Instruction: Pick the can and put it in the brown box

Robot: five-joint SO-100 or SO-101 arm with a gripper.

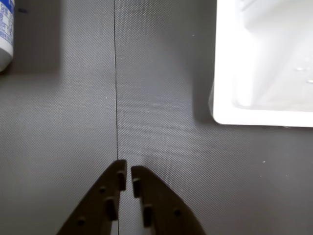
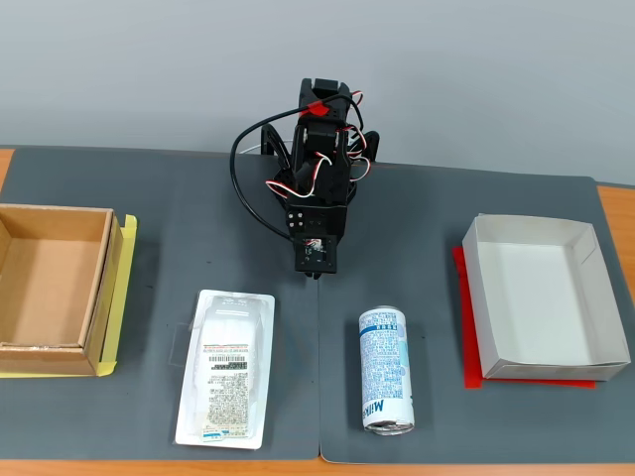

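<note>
The can (image 2: pixel 385 369), white with blue lettering, lies on its side on the dark mat with its silver end toward the front edge. In the wrist view only its end shows, at the top left corner (image 1: pixel 5 34). The brown box (image 2: pixel 99 288) sits open and empty at the far left on a yellow sheet; it is out of the wrist view. My gripper (image 2: pixel 316 273) hangs over the mat's middle seam, behind the can and apart from it. In the wrist view the gripper (image 1: pixel 128 172) is shut and empty, its tips nearly touching.
A flat white blister pack (image 2: pixel 226 367) lies left of the can; its corner fills the right of the wrist view (image 1: pixel 259 63). A white-grey tray box (image 2: pixel 478 297) sits on a red sheet at the far right. A seam (image 1: pixel 116 98) runs down the mat.
</note>
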